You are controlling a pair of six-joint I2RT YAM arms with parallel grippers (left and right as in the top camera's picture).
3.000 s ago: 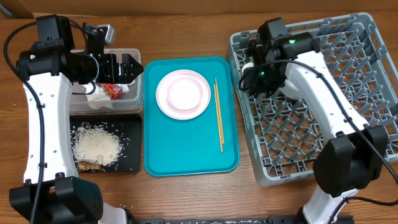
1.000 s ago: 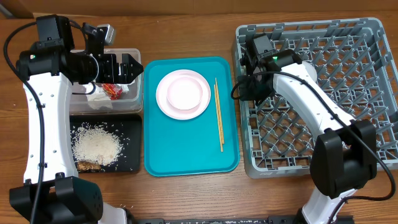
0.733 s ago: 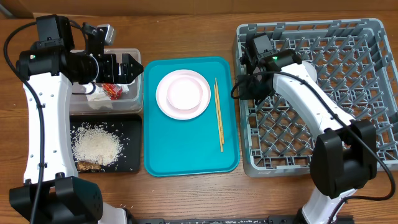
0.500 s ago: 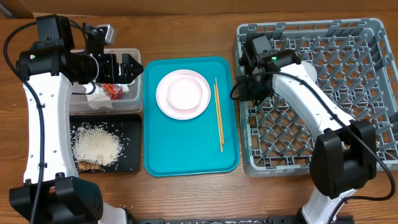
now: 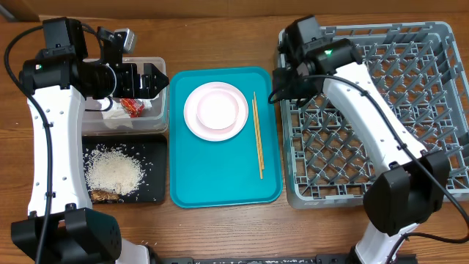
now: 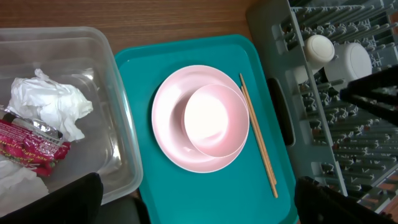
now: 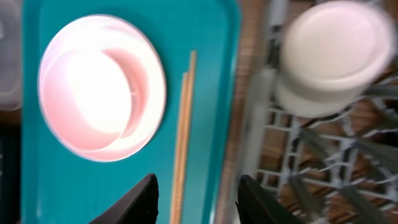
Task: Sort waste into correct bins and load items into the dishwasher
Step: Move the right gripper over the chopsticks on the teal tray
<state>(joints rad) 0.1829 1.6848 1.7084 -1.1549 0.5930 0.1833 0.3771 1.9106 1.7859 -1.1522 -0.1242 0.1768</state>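
- Left tool (image 5: 154, 79): jaws at full spread and empty, hanging over the inner end of the clear tub (image 5: 158, 61). It probably sits there because the tub takes the dry waste.
- Clear tub contents: crumpled napkins (image 6: 53, 102) and a red wrapper (image 6: 30, 140). The black tray (image 5: 152, 172) just beside it holds the rice (image 5: 113, 174) and brown scraps.
- Right tool (image 7: 198, 183): jaws partly apart with nothing between them, over the seam where the teal tray (image 5: 220, 183) meets the rack (image 5: 440, 88).
- Rack: a white bowl (image 7: 329, 50) and a cup (image 6: 317, 50) sit upturned among the pegs in the corner nearest the teal tray, so the loading looks partly done.
- Left to load: the pink plate (image 6: 171, 124) with a pink bowl (image 6: 216, 119) nested on it off-centre, and the chopsticks (image 5: 257, 136) lying just beside the plate, parallel to the tray's long edge.
- Edges: the tray's raised lip and the rack wall stand close together, leaving a narrow gap of tabletop (image 5: 220, 29).
- Open room: the near half of the teal tray is bare and most of the rack's pegs are free, which should ease a lift of the bowl.
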